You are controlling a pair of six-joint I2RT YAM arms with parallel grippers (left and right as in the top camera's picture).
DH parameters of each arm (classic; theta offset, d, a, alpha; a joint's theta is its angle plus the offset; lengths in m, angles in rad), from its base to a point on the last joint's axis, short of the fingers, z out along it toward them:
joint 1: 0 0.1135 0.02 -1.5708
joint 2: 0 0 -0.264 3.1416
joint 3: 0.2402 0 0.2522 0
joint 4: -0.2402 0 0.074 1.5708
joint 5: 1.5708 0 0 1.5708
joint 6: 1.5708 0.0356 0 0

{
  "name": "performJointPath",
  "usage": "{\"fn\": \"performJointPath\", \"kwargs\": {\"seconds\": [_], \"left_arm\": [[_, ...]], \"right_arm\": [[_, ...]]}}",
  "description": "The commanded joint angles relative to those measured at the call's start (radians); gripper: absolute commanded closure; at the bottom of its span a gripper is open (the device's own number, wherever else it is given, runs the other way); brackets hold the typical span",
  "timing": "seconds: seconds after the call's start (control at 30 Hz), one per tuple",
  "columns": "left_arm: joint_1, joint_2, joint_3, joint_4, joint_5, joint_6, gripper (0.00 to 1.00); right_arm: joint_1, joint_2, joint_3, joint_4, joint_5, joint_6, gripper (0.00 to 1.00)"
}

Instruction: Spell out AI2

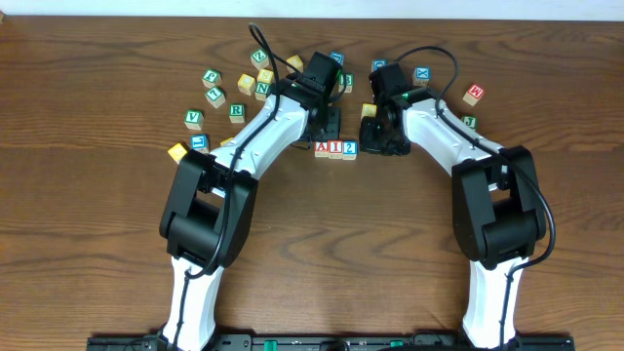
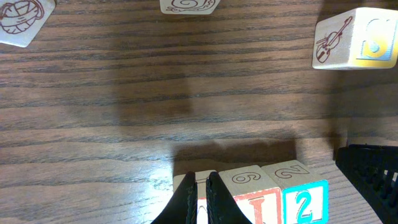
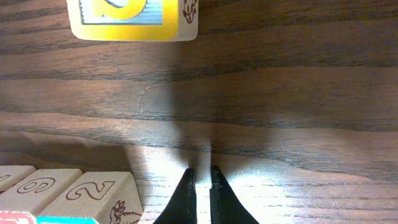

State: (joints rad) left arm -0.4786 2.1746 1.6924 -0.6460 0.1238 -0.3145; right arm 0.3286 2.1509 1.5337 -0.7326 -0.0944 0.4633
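Note:
The A cube, the I cube and the 2 cube stand touching in a row, reading A I 2. My left gripper is shut just behind the row. In the left wrist view its fingertips cover most of the A cube, with the I cube and the 2 cube to the right. My right gripper is shut and empty, right of the row. In the right wrist view its tips are over bare table beside the 2 cube.
Loose cubes lie behind the row: green-lettered ones at the left, a yellow cube, and a red-printed one at the right. A yellow-framed cube with a violin picture on one side lies near the grippers.

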Motion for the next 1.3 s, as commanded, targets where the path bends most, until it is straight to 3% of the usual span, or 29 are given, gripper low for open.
{"fn": "performJointPath", "kwargs": {"seconds": [0.0,1.27], "left_arm": [[-0.001,-0.003,-0.017,-0.003,-0.019,-0.002,0.92],[-0.018,-0.007,0.002,0.011,-0.062,-0.001,0.92]], "right_arm": [[-0.001,-0.024,-0.016,-0.001,0.018,0.011,0.96],[-0.001,-0.024,-0.016,-0.014,0.036,0.011,0.95]]}}
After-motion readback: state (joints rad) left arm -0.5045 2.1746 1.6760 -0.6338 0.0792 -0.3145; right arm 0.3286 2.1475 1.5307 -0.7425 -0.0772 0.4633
